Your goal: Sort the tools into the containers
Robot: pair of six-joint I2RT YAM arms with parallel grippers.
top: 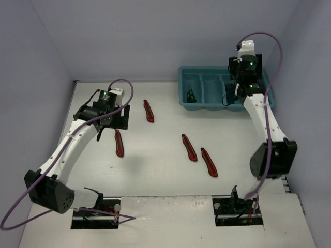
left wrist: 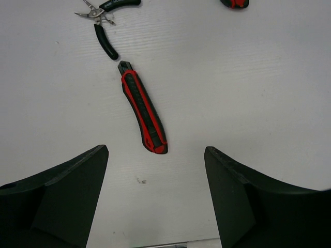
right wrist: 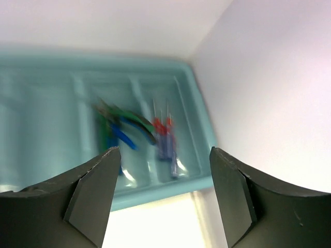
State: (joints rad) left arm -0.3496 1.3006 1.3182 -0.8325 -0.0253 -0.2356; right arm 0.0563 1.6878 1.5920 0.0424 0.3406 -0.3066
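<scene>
I am looking down through the left gripper [left wrist: 155, 168] first: its two black fingers [left wrist: 62, 201] are standing wide apart with nothing between them, hanging above the white table [left wrist: 269, 77]. Just beyond the fingertips a red-and-black plastic utility knife [left wrist: 143, 111] is lying flat and slightly slanted, clear of both fingers. Further out, small dark-handled pliers [left wrist: 103, 15] are lying splayed open near the knife's far end, and the tip of a second red-and-black knife [left wrist: 235, 3] is showing at the top edge.

The right gripper [right wrist: 164, 155] is gaping too and carrying nothing, hovering over the right end of the teal plastic rectangular tray [right wrist: 204, 139]. That wrist picture is blurring, but I am making out green- and blue-handled pliers [right wrist: 121, 129] in one compartment and thin screwdrivers [right wrist: 165, 137] in the compartment beside it, against the end wall.

From overhead, I am counting four loose knives [top: 189, 147] lying on the table, all well apart from the tray, and one dark tool [top: 191, 94] is sitting in the tray's leftmost compartment.
</scene>
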